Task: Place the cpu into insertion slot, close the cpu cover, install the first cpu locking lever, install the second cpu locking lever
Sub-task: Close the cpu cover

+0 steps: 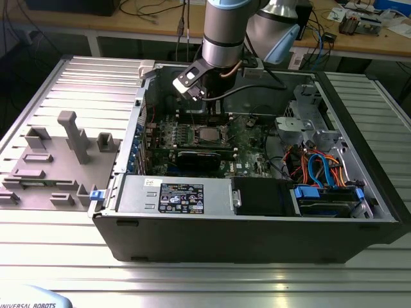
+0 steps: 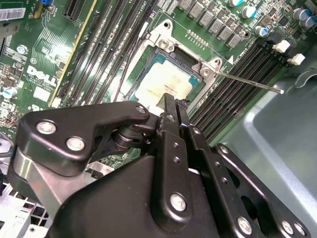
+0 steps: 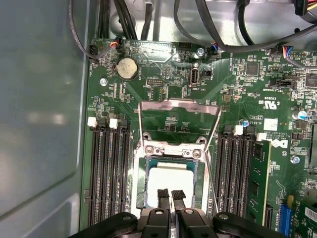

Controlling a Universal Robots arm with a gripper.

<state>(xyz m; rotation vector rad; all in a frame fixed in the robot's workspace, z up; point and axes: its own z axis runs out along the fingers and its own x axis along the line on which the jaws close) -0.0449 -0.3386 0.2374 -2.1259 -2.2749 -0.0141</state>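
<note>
The cpu [image 3: 171, 182] lies flat in the insertion slot [image 3: 140, 191] on the green board, its pale metal top facing up. It shows as well in the second wrist view [image 2: 166, 79] and in the exterior view [image 1: 207, 135]. The cpu cover [image 3: 178, 102] is swung back off the slot, and green board shows through its window. A thin locking lever [image 2: 247, 82] juts free from one corner of the slot. My gripper [image 3: 170, 196] hangs just above the near edge of the cpu, fingers nearly shut. It appears too in the second wrist view [image 2: 171, 101] and the exterior view [image 1: 209, 102].
Long black memory slots [image 3: 106, 173] flank the insertion slot on both sides. The open computer case [image 1: 359, 160] walls in the board, with cables [image 1: 314, 170] and a drive bay at the exterior view's right. A grey fixture plate [image 1: 58, 160] lies outside at the left.
</note>
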